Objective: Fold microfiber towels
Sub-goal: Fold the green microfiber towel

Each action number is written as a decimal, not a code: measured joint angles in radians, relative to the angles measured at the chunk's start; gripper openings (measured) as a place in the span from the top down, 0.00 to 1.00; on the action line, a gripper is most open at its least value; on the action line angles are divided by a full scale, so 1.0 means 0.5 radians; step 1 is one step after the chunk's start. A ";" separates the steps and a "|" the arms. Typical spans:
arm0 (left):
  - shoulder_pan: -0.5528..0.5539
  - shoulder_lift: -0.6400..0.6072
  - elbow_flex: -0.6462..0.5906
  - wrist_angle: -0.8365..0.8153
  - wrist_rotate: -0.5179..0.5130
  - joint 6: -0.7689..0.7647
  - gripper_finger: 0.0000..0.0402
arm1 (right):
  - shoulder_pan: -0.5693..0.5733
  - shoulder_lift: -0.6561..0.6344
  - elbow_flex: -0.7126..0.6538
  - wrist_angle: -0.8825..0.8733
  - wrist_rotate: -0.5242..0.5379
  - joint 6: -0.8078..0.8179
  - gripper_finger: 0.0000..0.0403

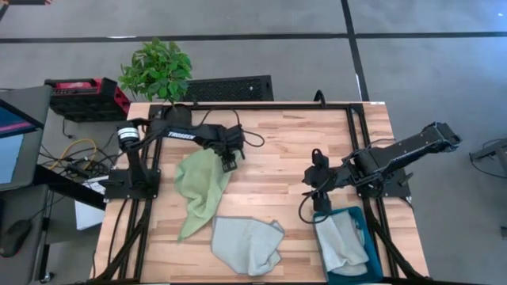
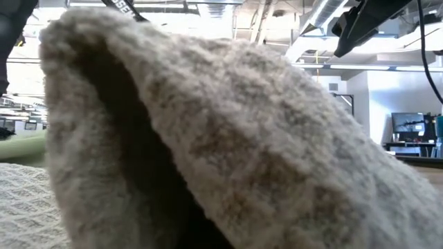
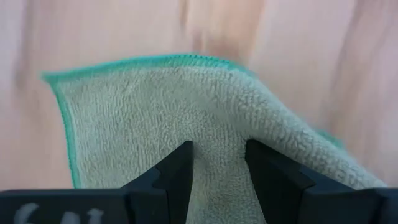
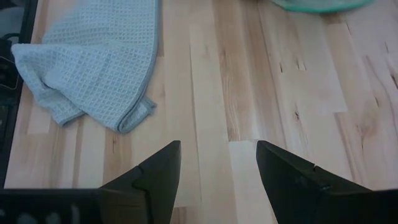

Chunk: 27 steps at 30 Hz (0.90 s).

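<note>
Left gripper [image 3: 217, 168] hovers part open just above the light green towel [image 1: 200, 190], mid-table left. Right gripper [image 4: 217, 165] hovers spread over bare wood. Grey-blue towel [image 1: 247, 244] lies crumpled at front; another, likely grey-blue, fills the teal bin [image 1: 372, 224].

I am working in what looks like an open-plan office or robotics lab. My two arms are bolted to a black metal frame [image 1: 352, 134] around a butcher-block wooden table [image 1: 269, 182], standing on a grey floor [image 1: 261, 63] marked with dark lines. Beside the table sit a potted green plant [image 1: 157, 70], a red and black case [image 1: 85, 93], a monitor [image 1: 12, 146] on a side desk and loose cables [image 1: 75, 154]. Looking level across the table, past a cloth close to the lens, I see exposed ceiling ducts and strip lights [image 2: 277, 24], and a distant desk with a dark screen [image 2: 408, 124].
</note>
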 joint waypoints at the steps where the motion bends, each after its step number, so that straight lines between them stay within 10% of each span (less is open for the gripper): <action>1: 0.004 0.013 0.040 0.020 -0.006 0.042 0.64 | 0.000 0.000 0.000 0.001 0.000 0.000 0.42; 11: -0.012 0.089 0.435 -0.289 -0.103 0.141 0.64 | -0.001 -0.001 0.002 0.007 0.000 0.015 0.42; 27: -0.346 -0.289 0.518 -1.780 -0.352 -1.405 0.64 | -0.190 0.000 0.002 0.055 0.000 -0.204 0.42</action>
